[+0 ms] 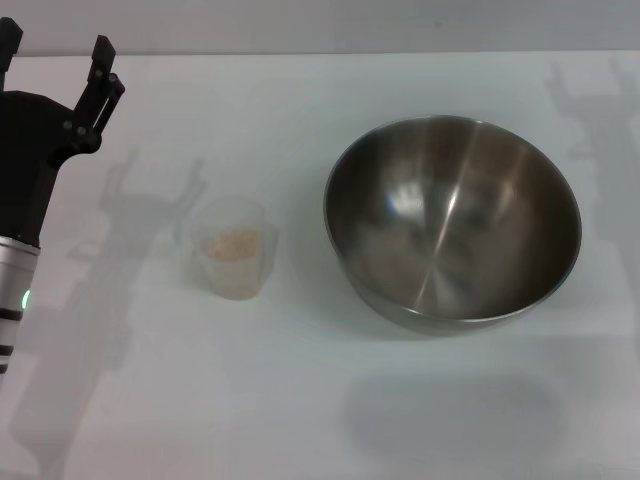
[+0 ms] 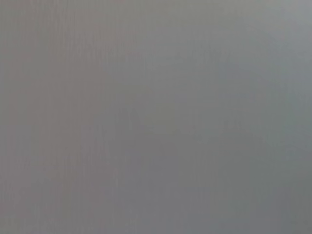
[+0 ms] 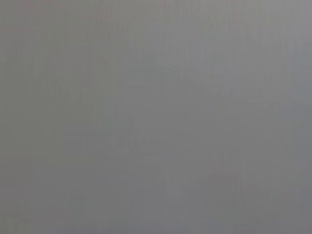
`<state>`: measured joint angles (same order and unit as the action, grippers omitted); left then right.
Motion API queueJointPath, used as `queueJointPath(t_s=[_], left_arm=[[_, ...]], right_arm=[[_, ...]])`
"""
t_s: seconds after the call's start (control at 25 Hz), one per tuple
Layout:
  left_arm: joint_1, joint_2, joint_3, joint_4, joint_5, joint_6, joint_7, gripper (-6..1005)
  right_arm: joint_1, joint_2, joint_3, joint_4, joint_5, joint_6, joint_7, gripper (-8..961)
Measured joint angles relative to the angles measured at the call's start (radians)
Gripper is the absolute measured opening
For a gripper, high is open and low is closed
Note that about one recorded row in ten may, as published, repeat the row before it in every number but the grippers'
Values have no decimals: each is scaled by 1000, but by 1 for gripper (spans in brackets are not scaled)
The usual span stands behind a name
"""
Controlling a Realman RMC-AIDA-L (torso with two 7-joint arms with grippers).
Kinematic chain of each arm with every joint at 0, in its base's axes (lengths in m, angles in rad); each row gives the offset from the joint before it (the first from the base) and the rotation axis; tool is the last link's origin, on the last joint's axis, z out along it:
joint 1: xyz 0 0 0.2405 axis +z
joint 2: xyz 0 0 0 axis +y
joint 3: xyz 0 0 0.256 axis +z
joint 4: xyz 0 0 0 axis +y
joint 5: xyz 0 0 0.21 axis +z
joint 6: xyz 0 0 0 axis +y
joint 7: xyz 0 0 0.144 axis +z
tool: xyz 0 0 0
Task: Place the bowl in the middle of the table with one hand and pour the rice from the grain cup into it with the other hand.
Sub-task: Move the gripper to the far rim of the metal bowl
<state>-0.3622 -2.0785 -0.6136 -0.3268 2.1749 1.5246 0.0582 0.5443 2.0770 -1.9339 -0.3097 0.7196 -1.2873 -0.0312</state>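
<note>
In the head view the steel bowl (image 1: 452,222) rests on the white table (image 1: 300,400), right of centre, its shiny inside showing nothing in it. The small clear grain cup (image 1: 233,248) stands upright to the bowl's left, with pale rice (image 1: 232,243) inside it. My left gripper (image 1: 55,62) hangs at the far left, back and to the left of the cup and apart from it, its black fingers spread open and nothing between them. The right gripper is out of view. Both wrist views show only flat grey.
The table's far edge (image 1: 320,53) runs across the top of the head view. Shadows of both arms fall on the tabletop near the cup and at the back right.
</note>
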Motion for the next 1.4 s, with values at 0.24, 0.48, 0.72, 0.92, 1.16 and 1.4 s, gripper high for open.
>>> queueJointPath(t_s=[0.24, 0.48, 0.72, 0.92, 1.16, 1.4], left_arm=[[-7, 0, 0, 0, 0, 0, 0, 867], [-8, 0, 0, 2, 0, -1, 2, 863], [-7, 0, 0, 7, 0, -2, 1, 860], [-8, 1, -1, 13, 0, -2, 2, 857], [-8, 3, -1, 15, 0, -1, 6, 854], [-9, 4, -3, 28, 0, 0, 9, 850]], right_arm=[[0, 0, 0, 1, -2, 0, -29, 810], [-2, 1, -7, -28, -5, -7, -221, 809], [-9, 3, 5, -141, 0, 103, -431, 809], [-43, 1, 78, -381, -3, 417, -448, 809], [-136, 0, 179, -805, -5, 1036, -452, 810], [-183, 1, 350, -1124, -6, 1651, -451, 810]])
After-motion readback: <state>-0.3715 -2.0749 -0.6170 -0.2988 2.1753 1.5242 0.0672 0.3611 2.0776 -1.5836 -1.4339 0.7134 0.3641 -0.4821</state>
